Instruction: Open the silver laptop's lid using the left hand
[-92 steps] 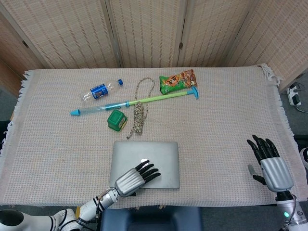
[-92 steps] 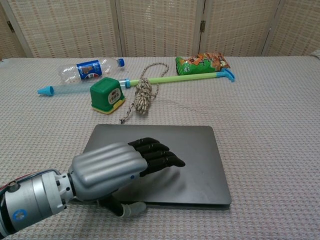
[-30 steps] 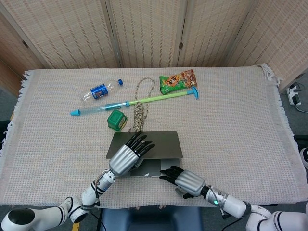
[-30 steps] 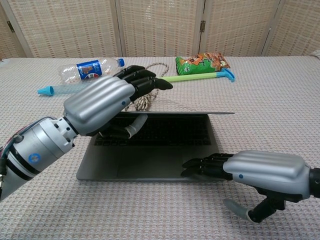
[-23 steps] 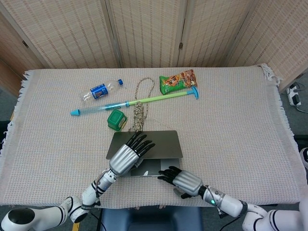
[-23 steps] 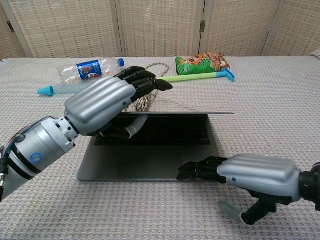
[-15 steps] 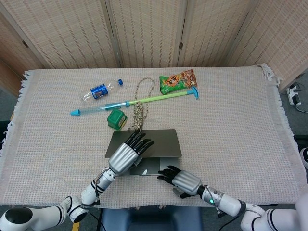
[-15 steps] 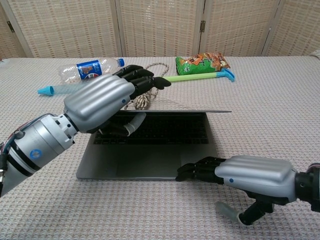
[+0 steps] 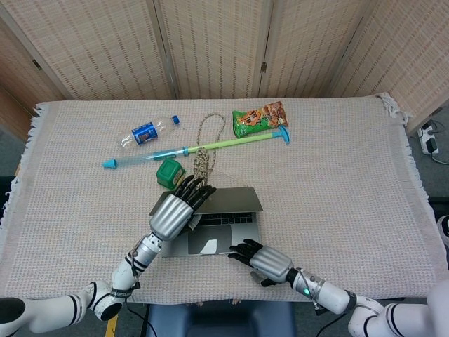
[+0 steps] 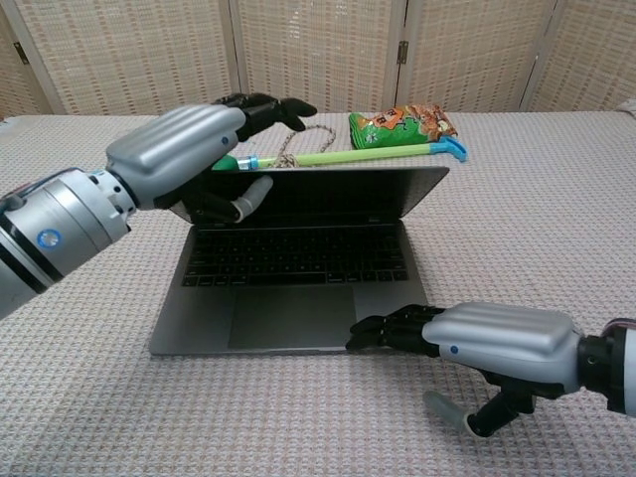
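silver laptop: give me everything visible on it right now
The silver laptop, metal-looking, sits near the front edge of the woven beige tablecloth. Its lid is partly raised, not yet upright, with a dark screen. A black keyboard and a large trackpad show on the base. The left hand grips the lid's top left edge, fingers over the back and thumb on the screen side. The right hand rests its fingertips on the base's front right corner.

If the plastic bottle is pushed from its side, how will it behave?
The bottle lies on its side on the cloth, so it would probably roll. It looks clear and mostly empty, so likely light and easily shoved.
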Controlling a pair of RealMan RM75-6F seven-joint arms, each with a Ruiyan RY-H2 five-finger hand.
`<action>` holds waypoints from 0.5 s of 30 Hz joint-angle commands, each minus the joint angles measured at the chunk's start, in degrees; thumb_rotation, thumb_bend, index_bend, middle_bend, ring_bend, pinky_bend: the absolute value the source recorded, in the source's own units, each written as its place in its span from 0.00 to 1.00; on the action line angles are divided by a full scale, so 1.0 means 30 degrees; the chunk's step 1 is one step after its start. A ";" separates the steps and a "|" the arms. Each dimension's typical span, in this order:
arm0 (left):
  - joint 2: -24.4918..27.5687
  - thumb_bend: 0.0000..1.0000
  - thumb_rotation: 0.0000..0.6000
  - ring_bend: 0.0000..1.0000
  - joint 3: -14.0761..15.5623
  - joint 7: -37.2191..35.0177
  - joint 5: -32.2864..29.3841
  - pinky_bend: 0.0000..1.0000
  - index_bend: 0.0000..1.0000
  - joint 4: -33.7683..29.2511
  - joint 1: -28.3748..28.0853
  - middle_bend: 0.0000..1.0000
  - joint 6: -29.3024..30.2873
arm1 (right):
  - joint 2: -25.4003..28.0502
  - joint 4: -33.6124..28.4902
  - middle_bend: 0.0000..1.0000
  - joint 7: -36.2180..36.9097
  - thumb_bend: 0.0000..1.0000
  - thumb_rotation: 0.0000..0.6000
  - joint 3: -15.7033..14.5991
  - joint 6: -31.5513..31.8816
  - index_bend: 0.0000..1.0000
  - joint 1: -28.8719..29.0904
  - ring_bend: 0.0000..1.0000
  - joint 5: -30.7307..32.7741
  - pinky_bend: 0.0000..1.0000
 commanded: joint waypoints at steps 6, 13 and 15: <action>0.1509 0.62 1.00 0.00 -0.1203 0.0785 -0.1672 0.00 0.04 -0.1342 -0.0378 0.08 -0.1113 | -0.0186 0.0047 0.00 -0.0052 0.69 1.00 0.0073 -0.0032 0.00 0.0151 0.02 0.0349 0.00; 0.2584 0.57 1.00 0.00 -0.1774 0.1963 -0.2962 0.00 0.00 -0.1971 -0.0702 0.02 -0.2057 | -0.0267 0.0018 0.00 -0.0108 0.69 1.00 0.0157 -0.0077 0.00 0.0302 0.02 0.0599 0.00; 0.2775 0.56 1.00 0.00 -0.1979 0.2107 -0.3412 0.00 0.00 -0.2069 -0.0778 0.01 -0.2267 | -0.0310 0.0032 0.00 -0.0097 0.69 1.00 0.0191 -0.0092 0.00 0.0341 0.02 0.0674 0.00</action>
